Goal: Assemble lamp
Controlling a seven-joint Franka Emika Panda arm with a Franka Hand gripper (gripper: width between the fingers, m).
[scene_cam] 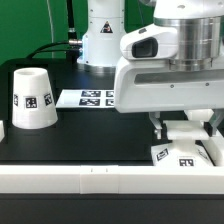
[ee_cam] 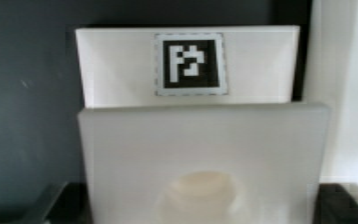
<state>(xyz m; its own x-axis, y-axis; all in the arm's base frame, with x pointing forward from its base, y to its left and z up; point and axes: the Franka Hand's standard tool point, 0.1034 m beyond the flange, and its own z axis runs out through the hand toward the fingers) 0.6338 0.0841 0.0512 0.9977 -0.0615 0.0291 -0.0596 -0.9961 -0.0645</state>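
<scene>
While the arm (scene_cam: 170, 60) hangs low over the near corner at the exterior view's right, the tool (scene_cam: 186, 132) sits right down on the lamp's base (scene_cam: 185, 152). The base rests on the black worktop (scene_cam: 100, 135), just beside the white ledge (scene_cam: 60, 180) along the front. A dark finger shows at each side of the base, but from here I cannot tell whether the jaws are pinching it or only straddling it.

My guess is the step is getting a hold on the base to set it where the other parts can go on. To do that well, the fingers should meet two opposite flat sides squarely and low. The base should then be slid or lifted level, because it is a sloped foot with a neck and a square plate on top and would swing in a corner grip.

The shade (scene_cam: 32, 97) stands upright, wide end down, well apart at the exterior view's left, with the marker board (scene_cam: 85, 97) lying flat beyond it. I see the bulb only partly, behind the base under the hand.

In the wrist view the base (ee_cam: 202, 150) fills the picture. It is pale, smooth plastic with straight edges and a faint round hollow low in its face. A black-and-white tag (ee_cam: 190, 65) sits on the white face behind it. The fingers are not clear here either.
</scene>
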